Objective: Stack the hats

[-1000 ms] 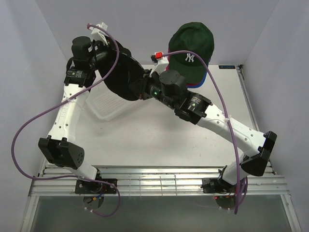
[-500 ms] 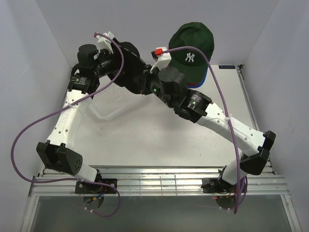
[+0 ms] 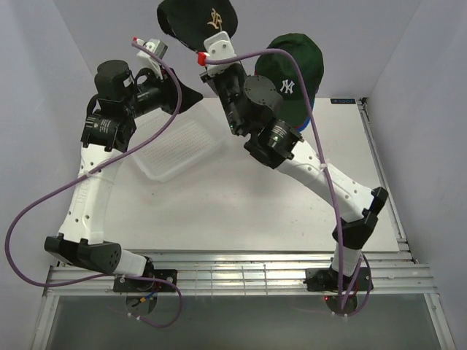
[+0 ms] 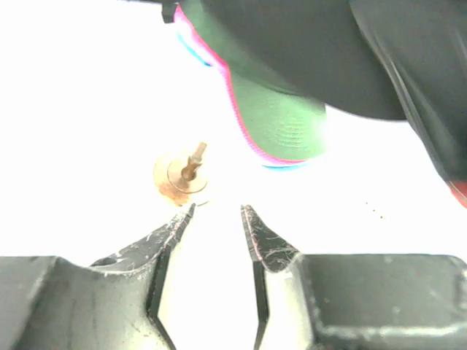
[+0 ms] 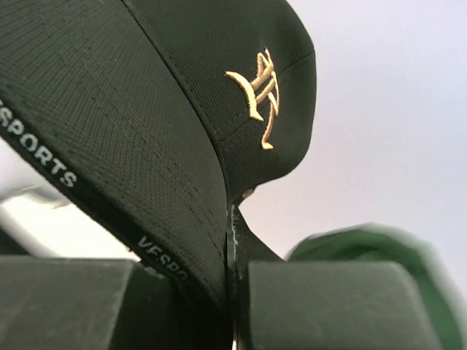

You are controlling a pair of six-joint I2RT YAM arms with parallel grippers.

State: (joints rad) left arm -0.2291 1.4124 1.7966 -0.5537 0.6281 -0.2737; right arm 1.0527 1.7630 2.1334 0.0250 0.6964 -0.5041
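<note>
Black cap (image 3: 197, 20): likely light, soft crown, stiff brim the surest hold. Right fingers (image 5: 321, 306) clenched on brim, cap aloft at 12 o'clock; green cap (image 3: 292, 69) at 1 o'clock. Left fingers (image 4: 266, 244) parted, empty.

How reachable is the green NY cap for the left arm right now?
Probably not cleanly: the right arm, holding the black cap, crosses between the open left pincer and the green NY cap.

NY, green cap (image 3: 295, 62); VESPORTS, black cap (image 5: 109, 95)
</note>
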